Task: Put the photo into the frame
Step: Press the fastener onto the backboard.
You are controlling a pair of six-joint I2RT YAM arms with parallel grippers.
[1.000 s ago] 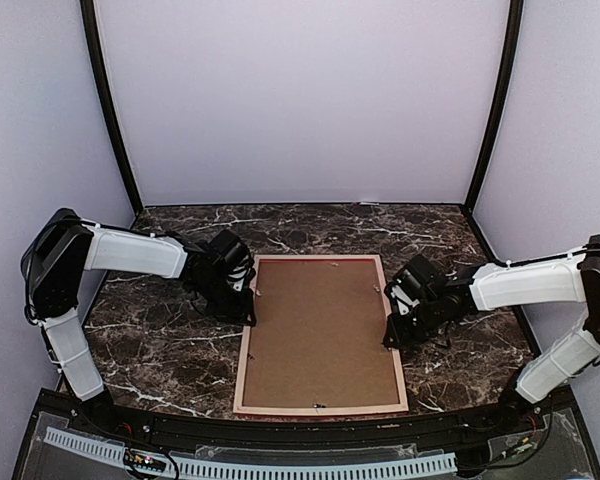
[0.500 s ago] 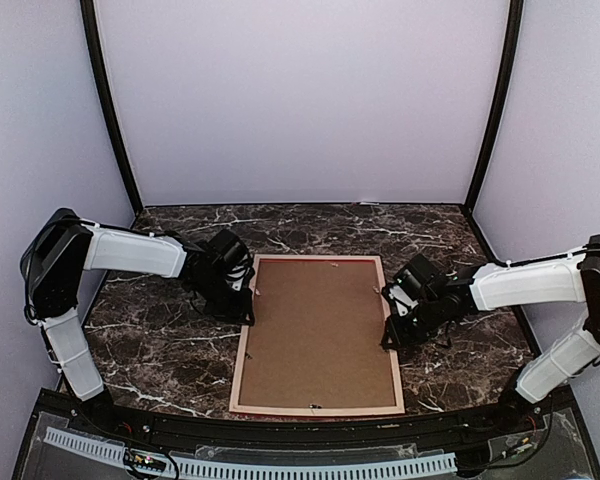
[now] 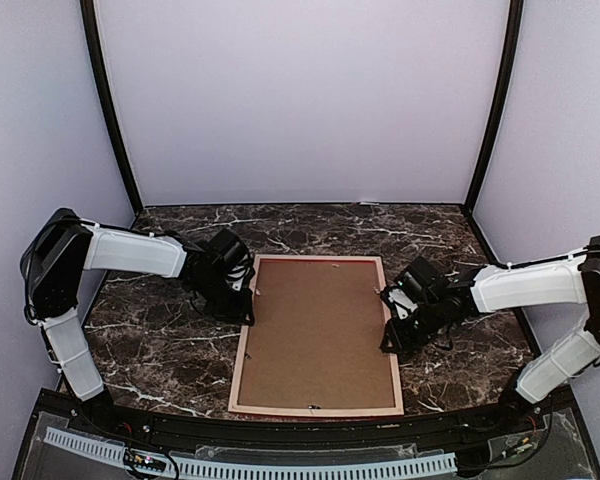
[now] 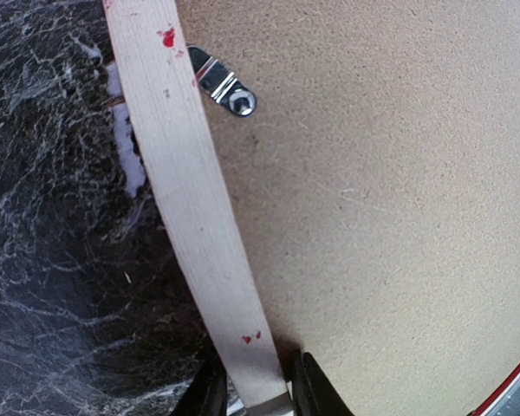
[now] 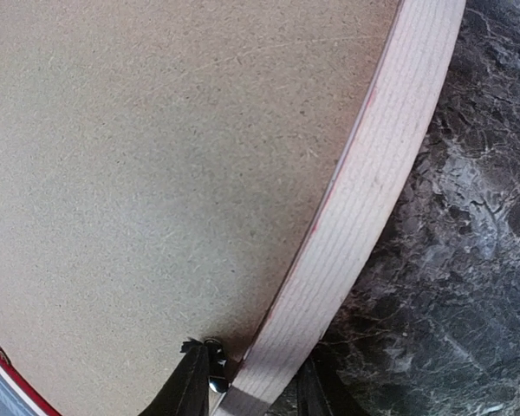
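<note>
The frame (image 4: 191, 217) shows its left rail as bare pale wood, matt, with fine straight grain and a few specks of red paint. The backing board (image 4: 390, 199) inside it is brown fibreboard, dull, finely flecked and slightly rough-looking. A small retaining clip (image 4: 221, 82) is bright polished metal. The table (image 4: 43, 260) has a dark marble-patterned top with white veins and a faint sheen. The arm shells (image 3: 130, 252) look like smooth white plastic.

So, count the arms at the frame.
2. The left arm is at the frame, jaws astride its left rail; the right arm, astride its right rail.
</note>
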